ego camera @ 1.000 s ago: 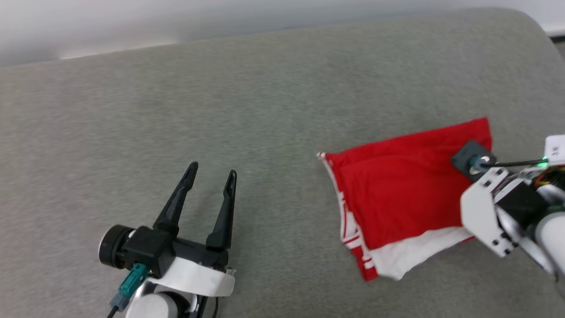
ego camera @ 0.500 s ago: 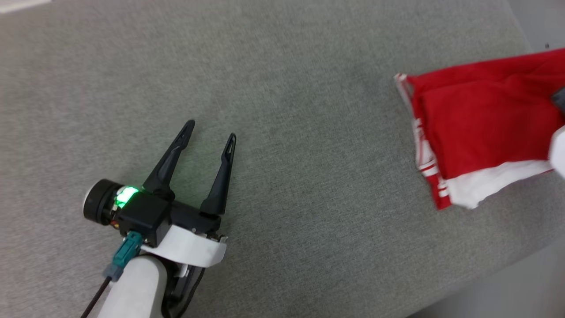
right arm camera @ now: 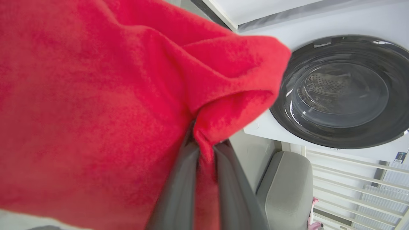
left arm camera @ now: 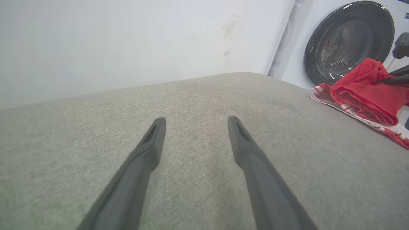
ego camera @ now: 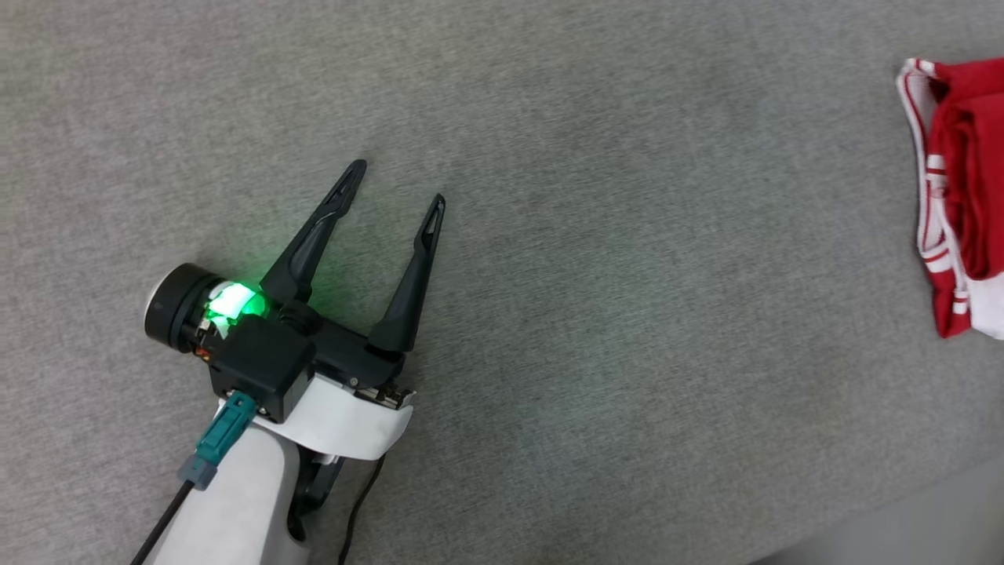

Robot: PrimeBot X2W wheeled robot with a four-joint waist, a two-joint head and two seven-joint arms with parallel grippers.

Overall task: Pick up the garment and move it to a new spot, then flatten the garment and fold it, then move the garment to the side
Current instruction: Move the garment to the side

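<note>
The left pincer (ego camera: pixel 397 182) sat low over the grey cloth-covered tabletop (ego camera: pixel 627 314), on the left side of the head view. Its two dark fingers (ego camera: pixel 314 235) stood wide apart and had nothing between them. A small green light (ego camera: pixel 231 302) glowed on its wrist.

The garment (ego camera: pixel 961 157) was at the right edge of the head view, well apart from the left pincer. It was red, with white trim and red stripes along its edge. It looked bunched up, and part of it ran out of the picture. In the left wrist view its lower part lay on the tabletop and its top was pulled up.

The right pincer (right arm camera: pixel 206 150) was squeezed almost closed on a pinch of the red cloth. The cloth bunched around its fingers and covered much of the right wrist view. Behind it stood a white washing machine (right arm camera: pixel 342 92) with a round dark door.
</note>
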